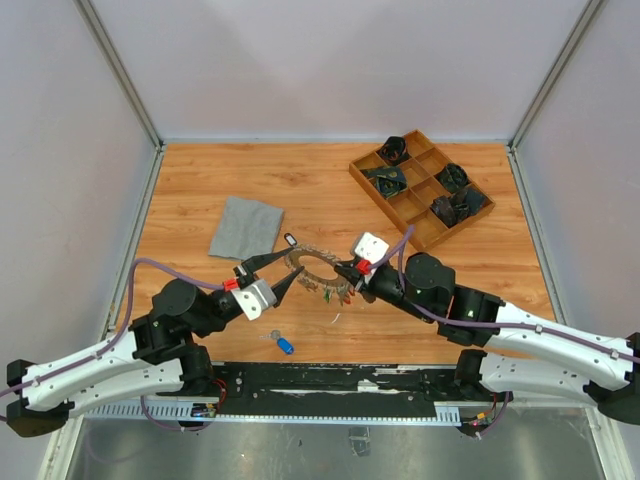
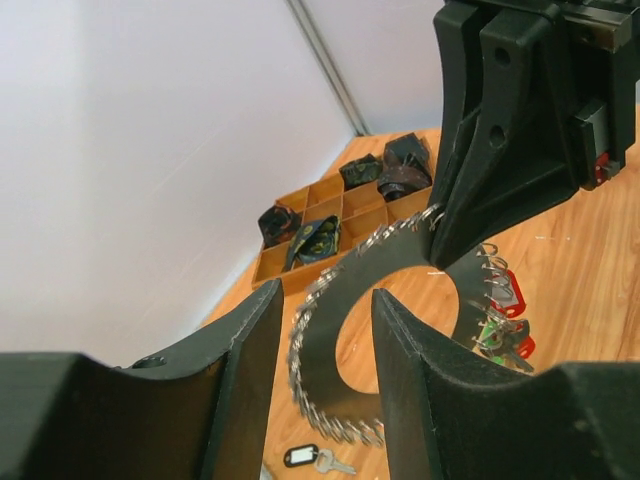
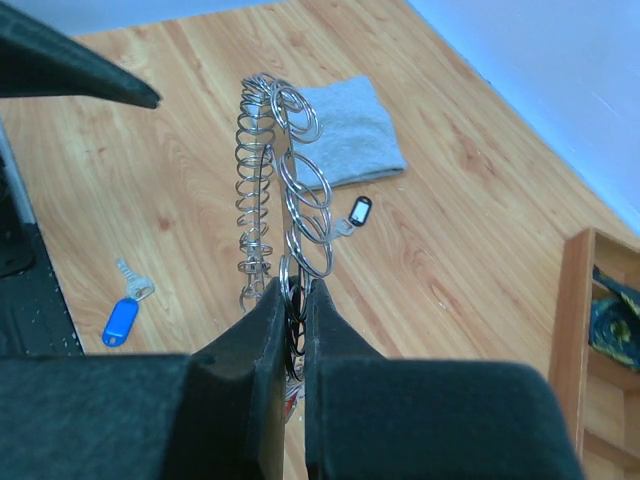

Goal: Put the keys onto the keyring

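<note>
The keyring (image 1: 318,268) is a dark ring lined with many small silver loops. Red and green tagged keys (image 1: 338,292) hang from its near side. My right gripper (image 1: 350,271) is shut on its right edge and holds it tilted up; in the right wrist view the fingers (image 3: 268,330) pinch the loops (image 3: 270,160). My left gripper (image 1: 277,274) is open just left of the ring. In the left wrist view the ring (image 2: 312,340) shows between its open fingers (image 2: 240,370). A loose blue-tagged key (image 1: 283,344) lies near the front edge. A black-tagged key (image 1: 291,240) lies behind the ring.
A grey cloth square (image 1: 246,227) lies at the left. A wooden compartment tray (image 1: 402,210) with dark items stands at the back right. The blue-tagged key (image 3: 122,318), black-tagged key (image 3: 360,211) and cloth (image 3: 350,130) also show in the right wrist view.
</note>
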Tool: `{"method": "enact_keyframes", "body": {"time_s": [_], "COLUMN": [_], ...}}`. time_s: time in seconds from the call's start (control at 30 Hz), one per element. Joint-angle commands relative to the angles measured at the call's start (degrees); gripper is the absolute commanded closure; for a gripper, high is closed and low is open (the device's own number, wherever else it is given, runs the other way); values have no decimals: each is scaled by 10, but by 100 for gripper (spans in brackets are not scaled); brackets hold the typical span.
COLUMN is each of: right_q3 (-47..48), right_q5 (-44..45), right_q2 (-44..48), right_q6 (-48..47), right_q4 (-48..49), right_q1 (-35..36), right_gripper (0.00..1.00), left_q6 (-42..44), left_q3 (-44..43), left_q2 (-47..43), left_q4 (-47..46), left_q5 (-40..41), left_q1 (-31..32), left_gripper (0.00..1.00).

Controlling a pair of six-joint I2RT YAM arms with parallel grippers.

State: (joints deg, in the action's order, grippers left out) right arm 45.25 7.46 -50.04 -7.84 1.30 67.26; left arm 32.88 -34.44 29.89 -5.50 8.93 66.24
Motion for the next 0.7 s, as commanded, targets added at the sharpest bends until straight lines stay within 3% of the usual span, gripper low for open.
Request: {"method": "enact_keyframes", "body": {"time_s": [0.0,0.13,0.3,0.43,0.67], "right_q3": [49,89,84,75,84], "right_q5": [102,155,241,285,273], "right_q2": [-2,-23,-32,-32,-51], "right_q6": [80,177,261,316,347], "right_q4": [8,-32,2,27,28], "right_q1": [4,4,4,4,4], "right_gripper": [99,100,100,99,99], "left_q6": [-46,-81,-159,-190,-171], "left_q3": [1,14,40,67,70], "left_q2": [6,27,66,88,128], "left_q4": [-24,-53,-123,-188,-262], "left_q5": [49,38,3,13,20], "left_q1": [6,6,6,6,6], "left_gripper": [53,56,55,49,35]}}
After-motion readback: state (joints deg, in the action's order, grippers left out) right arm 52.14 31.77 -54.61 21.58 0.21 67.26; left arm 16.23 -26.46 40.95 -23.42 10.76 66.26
